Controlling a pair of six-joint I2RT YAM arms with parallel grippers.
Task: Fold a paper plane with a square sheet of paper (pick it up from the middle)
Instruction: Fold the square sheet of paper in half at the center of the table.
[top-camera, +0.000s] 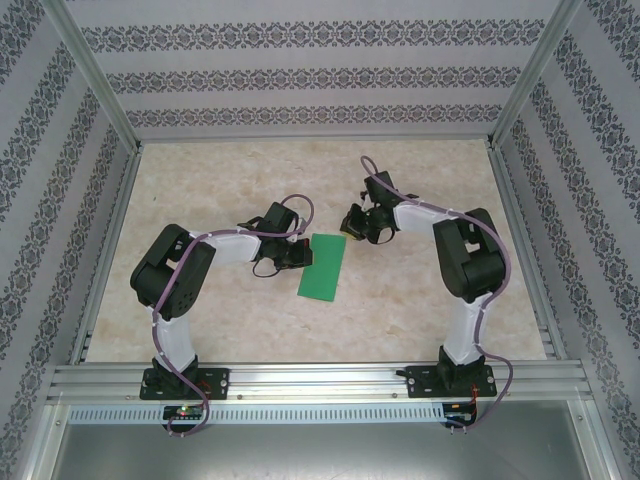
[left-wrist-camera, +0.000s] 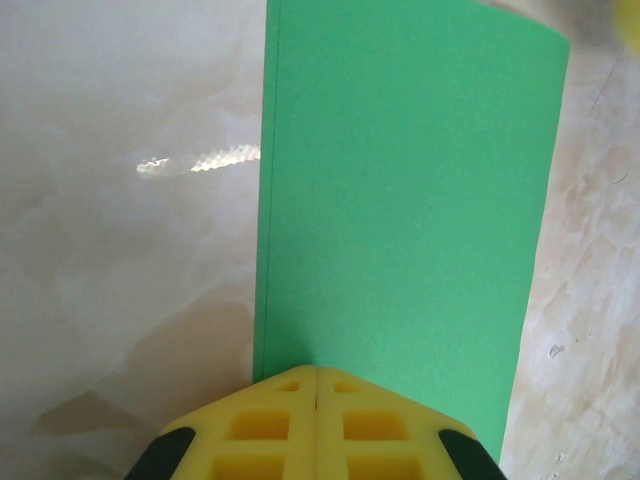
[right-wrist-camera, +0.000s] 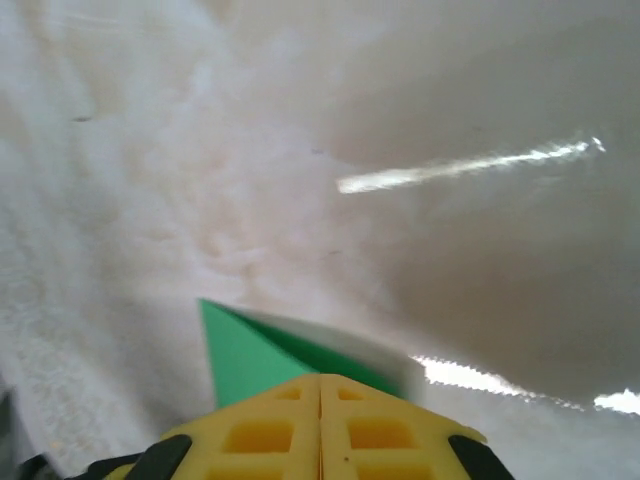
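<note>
The square sheet of paper (top-camera: 322, 268) is bright green and lies folded into a long narrow rectangle in the middle of the table, not a paper plane's dart shape. My left gripper (top-camera: 300, 255) is shut, its yellow tips (left-wrist-camera: 317, 372) resting on the left long edge of the paper (left-wrist-camera: 400, 200), which stretches flat away from them. My right gripper (top-camera: 352, 228) is at the far right corner. Its yellow tips (right-wrist-camera: 320, 378) are shut with that corner of the paper (right-wrist-camera: 240, 355) running in under them, raised off the table and casting a shadow.
The marble-patterned tabletop (top-camera: 230, 310) is bounded by aluminium rails (top-camera: 310, 378) at the near edge and patterned walls on the other sides. Purple cables loop along both arms.
</note>
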